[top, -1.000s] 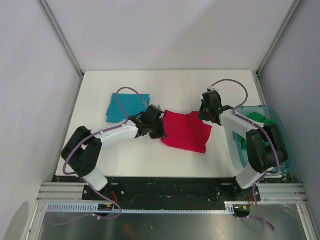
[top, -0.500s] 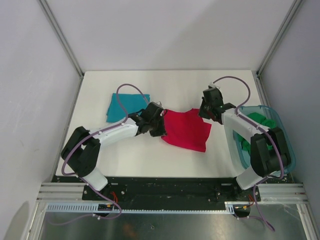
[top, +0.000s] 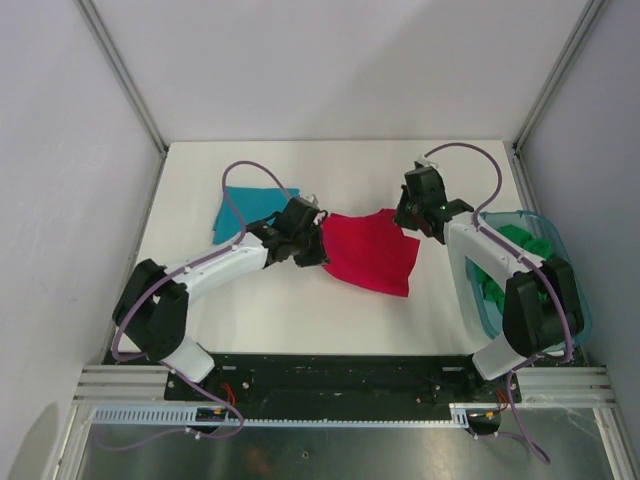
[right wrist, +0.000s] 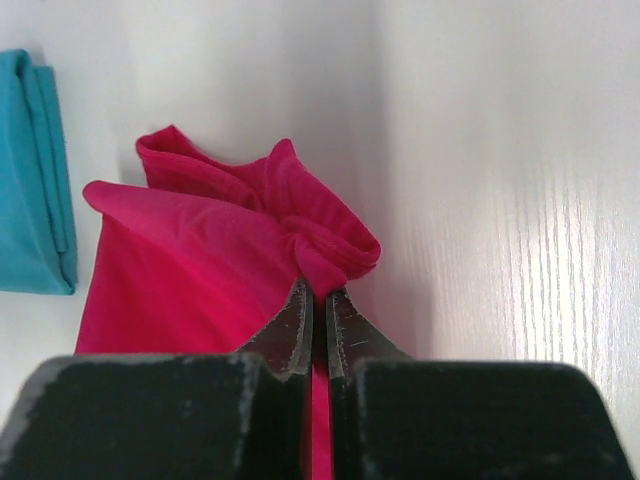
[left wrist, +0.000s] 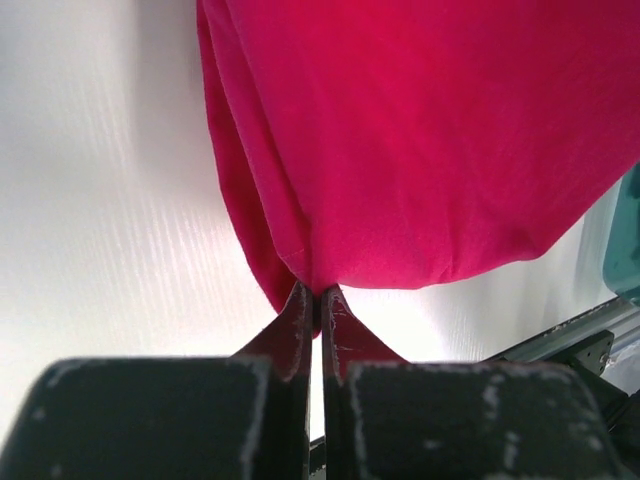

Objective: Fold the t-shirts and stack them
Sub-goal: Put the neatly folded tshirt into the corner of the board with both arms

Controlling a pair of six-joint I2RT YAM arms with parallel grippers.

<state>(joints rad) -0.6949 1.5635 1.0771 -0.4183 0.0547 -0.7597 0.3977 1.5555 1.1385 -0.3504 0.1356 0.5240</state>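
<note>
The flat white table (top: 300, 310) carried a see-through blue-green plastic tub (top: 580, 310) at its right edge, with the bright green cloth t-shirt (top: 520, 240) inside. The crimson-red cloth t-shirt (top: 370, 255) was held up over mid-table, and the folded teal-blue cloth t-shirt (top: 245, 205) lay near its left. The left gripper (left wrist: 318, 295) pinched the red shirt's left edge. The right gripper (right wrist: 318, 290) clenched its bunched far-right corner.

White counter (top: 330, 170), faint wood-grain finish (clearest in the R wrist view). See-through blue-green tub (top: 578, 285) sits at its R edge, toward the front. Pale grey walls (top: 330, 60) on 3 sides, w/ alum. posts (top: 120, 70) at back corners. Black plate (top: 340, 365) + metal rail (top: 330, 385) along near edge.
</note>
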